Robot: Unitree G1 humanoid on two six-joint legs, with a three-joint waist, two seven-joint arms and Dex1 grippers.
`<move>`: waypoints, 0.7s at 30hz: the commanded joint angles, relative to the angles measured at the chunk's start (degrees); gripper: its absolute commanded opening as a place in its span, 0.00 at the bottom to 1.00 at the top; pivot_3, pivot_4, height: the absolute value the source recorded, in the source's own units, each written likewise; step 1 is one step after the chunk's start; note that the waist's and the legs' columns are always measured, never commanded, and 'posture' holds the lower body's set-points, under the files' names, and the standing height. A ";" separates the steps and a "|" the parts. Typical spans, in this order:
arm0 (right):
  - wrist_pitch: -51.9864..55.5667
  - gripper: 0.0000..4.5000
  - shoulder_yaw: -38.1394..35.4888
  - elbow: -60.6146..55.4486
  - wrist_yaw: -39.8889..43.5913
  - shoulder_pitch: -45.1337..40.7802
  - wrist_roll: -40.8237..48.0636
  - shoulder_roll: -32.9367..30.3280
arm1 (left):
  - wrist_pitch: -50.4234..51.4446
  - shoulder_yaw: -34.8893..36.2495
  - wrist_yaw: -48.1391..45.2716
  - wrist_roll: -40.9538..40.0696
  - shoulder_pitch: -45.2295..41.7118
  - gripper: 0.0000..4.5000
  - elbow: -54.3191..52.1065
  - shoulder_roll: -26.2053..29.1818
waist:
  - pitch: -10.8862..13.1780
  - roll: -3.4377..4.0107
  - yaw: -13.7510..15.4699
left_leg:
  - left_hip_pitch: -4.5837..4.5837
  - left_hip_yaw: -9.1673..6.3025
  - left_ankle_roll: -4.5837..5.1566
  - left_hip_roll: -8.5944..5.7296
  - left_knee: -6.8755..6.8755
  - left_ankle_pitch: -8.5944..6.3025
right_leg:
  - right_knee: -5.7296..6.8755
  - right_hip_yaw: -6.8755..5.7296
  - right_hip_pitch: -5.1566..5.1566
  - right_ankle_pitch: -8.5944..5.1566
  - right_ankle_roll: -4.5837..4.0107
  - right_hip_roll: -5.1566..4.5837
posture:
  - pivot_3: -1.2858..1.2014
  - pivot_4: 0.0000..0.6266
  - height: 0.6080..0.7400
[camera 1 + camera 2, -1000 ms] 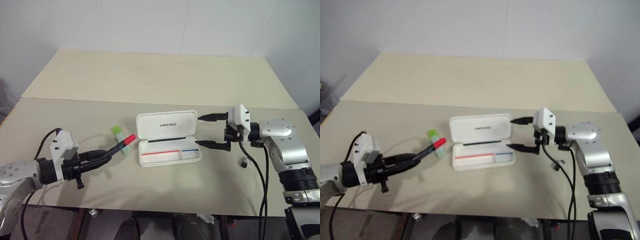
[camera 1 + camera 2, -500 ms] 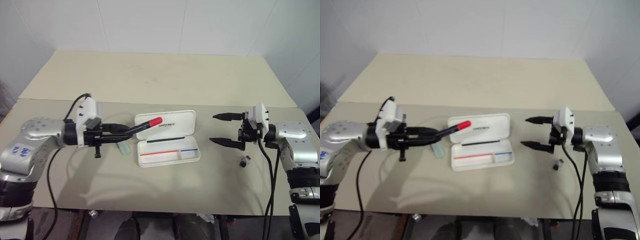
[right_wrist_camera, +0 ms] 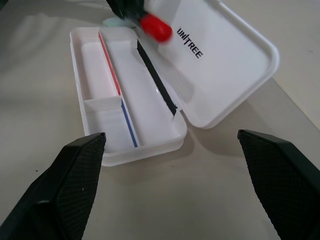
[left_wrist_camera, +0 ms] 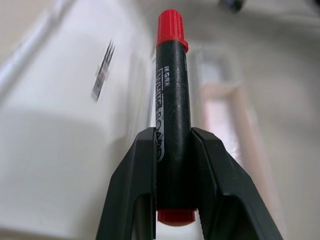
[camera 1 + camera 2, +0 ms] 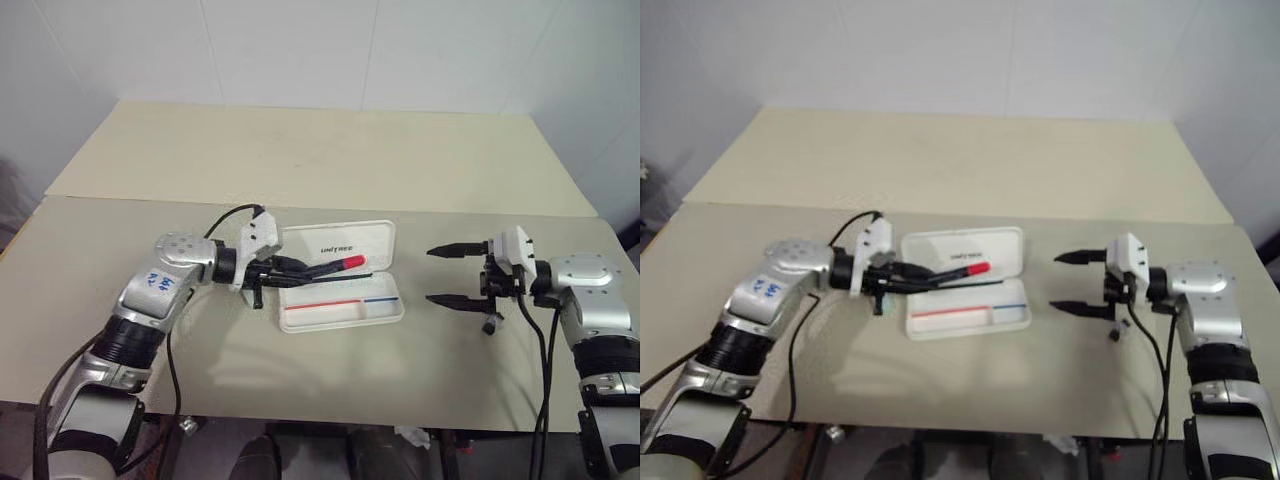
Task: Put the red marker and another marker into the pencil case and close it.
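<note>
Left gripper (image 5: 285, 267): jaws closed on the red marker (image 5: 335, 265), gripping the black barrel near its tail end; red cap points away from the claw.
Red marker, place: ahead of the left claw, over the open pencil case (image 5: 340, 290), above the hinge line between lid and tray.
Right gripper (image 5: 445, 274): jaws spread wide, empty; the case lies ahead of its fingertips, well apart.
Handling: marker looks light, stiff and smooth, so it may pivot when held so far back; a mid-barrel hold would steady it.
Pencil case: hard thin shell, likely slides if nudged; push the lid at its free edge.
Another marker: its pale tip (image 3: 111, 22) peeks beyond the case.
</note>
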 commanded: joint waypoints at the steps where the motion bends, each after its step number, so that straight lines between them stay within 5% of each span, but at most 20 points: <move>1: 0.08 1.00 -1.18 -2.23 -0.57 0.27 0.66 -0.01 | 0.38 -0.98 0.96 2.58 -3.94 0.14 1.68 -2.01 | 0.01 0.00 0.12 | -0.03 -0.01 0.02 0.00 0.08 -0.01 | 0.00 0.00 0.00 0.02 0.04 0.00 | 0.52 0.24 1.00; 13: 0.40 1.00 -1.19 -4.11 -2.77 1.57 0.77 0.96 | 0.59 -3.14 -1.20 5.88 -8.63 0.14 4.83 -7.26 | 0.00 0.01 0.37 | -0.02 -0.01 0.03 -0.01 0.14 -0.02 | 0.01 0.01 0.05 0.05 0.10 0.01 | 0.52 0.24 1.00; 21: 0.83 1.00 -1.35 -5.22 -4.11 2.30 0.76 1.18 | 0.55 -5.82 -3.85 8.04 -5.95 0.14 0.21 -5.45 | 0.01 0.01 1.19 | -0.01 0.00 0.03 0.00 0.13 -0.02 | 0.00 0.02 0.05 0.05 0.09 0.01 | 0.52 0.24 1.00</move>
